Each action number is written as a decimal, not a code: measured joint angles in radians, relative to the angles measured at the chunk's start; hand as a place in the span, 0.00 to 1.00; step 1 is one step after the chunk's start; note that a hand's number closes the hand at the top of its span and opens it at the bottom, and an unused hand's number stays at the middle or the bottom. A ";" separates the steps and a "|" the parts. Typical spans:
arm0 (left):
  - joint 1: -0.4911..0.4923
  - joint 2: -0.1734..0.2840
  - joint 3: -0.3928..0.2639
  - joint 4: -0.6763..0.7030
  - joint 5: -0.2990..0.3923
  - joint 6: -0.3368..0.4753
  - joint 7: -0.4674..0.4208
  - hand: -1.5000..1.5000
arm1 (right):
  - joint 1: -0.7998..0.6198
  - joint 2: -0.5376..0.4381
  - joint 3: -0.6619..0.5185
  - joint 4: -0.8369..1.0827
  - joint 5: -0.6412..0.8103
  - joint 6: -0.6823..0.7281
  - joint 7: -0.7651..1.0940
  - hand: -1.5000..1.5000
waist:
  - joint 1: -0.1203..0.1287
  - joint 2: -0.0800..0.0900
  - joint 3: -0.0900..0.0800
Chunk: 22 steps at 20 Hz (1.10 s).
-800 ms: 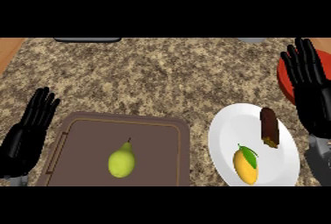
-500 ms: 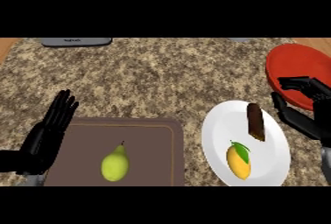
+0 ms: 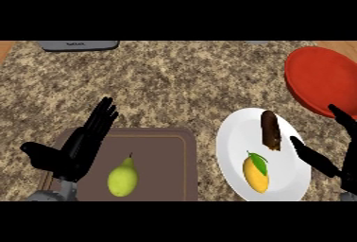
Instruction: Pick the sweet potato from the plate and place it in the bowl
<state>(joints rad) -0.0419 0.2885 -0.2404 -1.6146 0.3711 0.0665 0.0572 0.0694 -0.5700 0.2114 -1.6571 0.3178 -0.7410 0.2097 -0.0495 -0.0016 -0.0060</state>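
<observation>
Our right hand (image 3: pixel 327 158), fingers spread, hovers just right of the dark brown sweet potato (image 3: pixel 270 130) on the white round plate (image 3: pixel 230 146); grasping and moving it to the red bowl (image 3: pixel 317 78) remain.

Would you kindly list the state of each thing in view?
Sweet potato: lying on the white plate, untouched.
Mango: on the same plate.
Pear: on the brown tray.
Red bowl: holds nothing visible.
Left hand: open, in the air over the left of the tray.
Right hand: open, beside the plate.
</observation>
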 measured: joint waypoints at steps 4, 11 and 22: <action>-0.032 -0.015 -0.017 0.009 -0.004 0.003 0.027 0.50 | 0.025 -0.051 0.063 -0.006 0.196 0.044 0.207 0.00 | 0.019 0.002 -0.005; -0.066 -0.034 -0.037 0.014 -0.013 0.009 0.052 0.50 | -0.040 -0.120 0.089 -0.072 0.380 0.319 0.650 0.00 | 0.047 0.002 -0.007; -0.086 -0.054 -0.053 0.033 -0.026 0.001 0.058 0.50 | -0.307 0.027 0.122 -0.066 0.359 0.697 1.004 0.00 | 0.079 0.003 0.000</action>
<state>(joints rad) -0.1274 0.2340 -0.2934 -1.5820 0.3451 0.0671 0.1151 -0.2374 -0.5430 0.3335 -1.7232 0.6768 -0.0436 1.2134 0.0292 0.0017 -0.0059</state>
